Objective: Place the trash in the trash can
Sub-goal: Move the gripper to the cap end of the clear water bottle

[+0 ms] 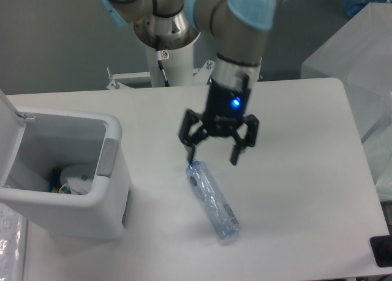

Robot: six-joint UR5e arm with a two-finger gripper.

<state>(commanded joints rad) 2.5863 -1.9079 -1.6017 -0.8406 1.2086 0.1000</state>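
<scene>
A crushed clear bluish plastic bottle (212, 199) lies on the white table (294, 171), slanting from upper left to lower right. My gripper (212, 156) hangs open well above the bottle's upper end, fingers pointing down and holding nothing. The white trash can (67, 171) stands at the left with its lid (7, 119) swung up. A crumpled white wrapper (76, 178) rests inside the can at the bottom, beside some coloured scraps.
The robot's base column (166, 54) stands behind the table's far edge. A translucent white box (361, 60) sits off the table at the right. A dark object (382, 250) shows at the lower right corner.
</scene>
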